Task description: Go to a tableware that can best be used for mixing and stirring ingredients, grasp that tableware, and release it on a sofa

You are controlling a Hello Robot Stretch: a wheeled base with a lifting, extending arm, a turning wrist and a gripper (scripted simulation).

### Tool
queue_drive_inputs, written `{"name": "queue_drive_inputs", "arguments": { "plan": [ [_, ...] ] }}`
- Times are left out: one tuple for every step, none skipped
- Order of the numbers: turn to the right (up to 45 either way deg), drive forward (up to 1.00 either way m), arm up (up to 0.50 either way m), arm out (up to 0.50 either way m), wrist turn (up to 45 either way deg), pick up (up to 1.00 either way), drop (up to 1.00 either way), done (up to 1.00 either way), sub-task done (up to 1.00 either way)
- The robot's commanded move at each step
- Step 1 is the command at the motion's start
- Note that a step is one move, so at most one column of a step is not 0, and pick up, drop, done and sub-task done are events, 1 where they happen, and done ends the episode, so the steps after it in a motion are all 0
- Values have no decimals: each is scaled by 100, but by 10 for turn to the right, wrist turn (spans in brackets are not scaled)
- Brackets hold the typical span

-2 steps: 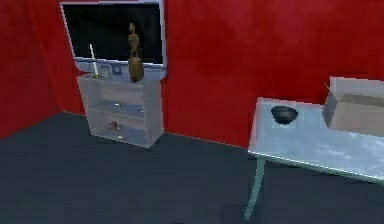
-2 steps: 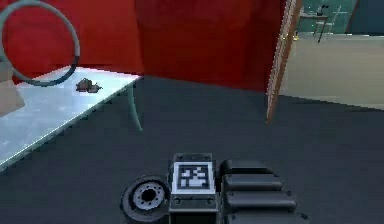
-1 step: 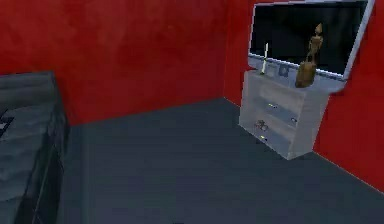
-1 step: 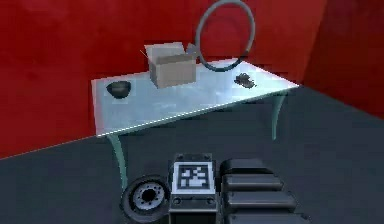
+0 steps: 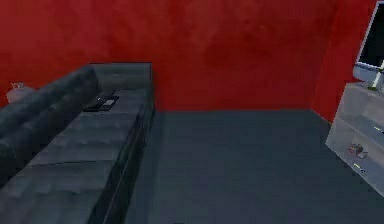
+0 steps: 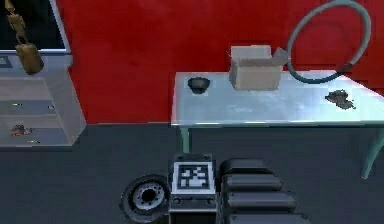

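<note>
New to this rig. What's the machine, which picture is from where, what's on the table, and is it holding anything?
A simulated wheeled robot with one extending arm ending in a two-finger tool. The forward view looks ahead from the robot: a dark grey sofa against red walls, a small dark item on its seat. The arm side view looks out sideways: a pale table carrying a small dark bowl, a cardboard box and a teal hoop. At the bottom edge sits the arm's white marker square, with the tool's dark body right of it. I cannot tell whether it holds anything.
</note>
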Motion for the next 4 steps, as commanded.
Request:
{"name": "queue_drive_inputs", "arguments": {
  "plan": [
    [0, 100, 0, 0, 0, 0, 0, 0, 0],
    [-30, 0, 0, 0, 0, 0, 0, 0, 0],
    [0, 65, 0, 0, 0, 0, 0, 0, 0],
    [450, 0, 0, 0, 0, 0, 0, 0, 0]
  ]
}}
